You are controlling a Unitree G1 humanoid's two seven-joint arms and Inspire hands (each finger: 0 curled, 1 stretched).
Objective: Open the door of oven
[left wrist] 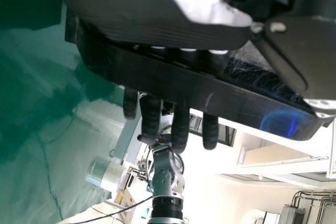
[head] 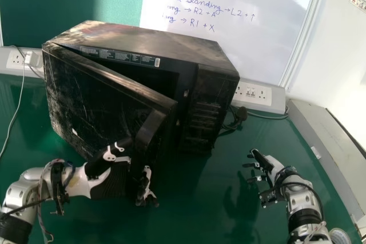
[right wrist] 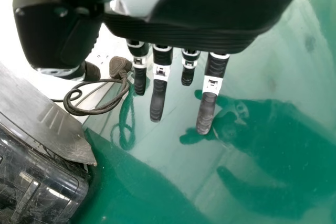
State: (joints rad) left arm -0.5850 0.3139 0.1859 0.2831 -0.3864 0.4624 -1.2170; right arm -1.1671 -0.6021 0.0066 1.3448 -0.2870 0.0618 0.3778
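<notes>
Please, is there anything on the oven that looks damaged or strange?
Yes, the oven looks worn. Its partly open door has pale scratches and a small white mark near its lower left, and the top looks blotchy, possibly from dust or stains.

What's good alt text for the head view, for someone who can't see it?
A black oven with its door partly open sits on a green table, the robot's left hand at the door's free edge. The robot's right hand, open and away from the oven, is farther right. Behind is a whiteboard with handwriting.
</notes>
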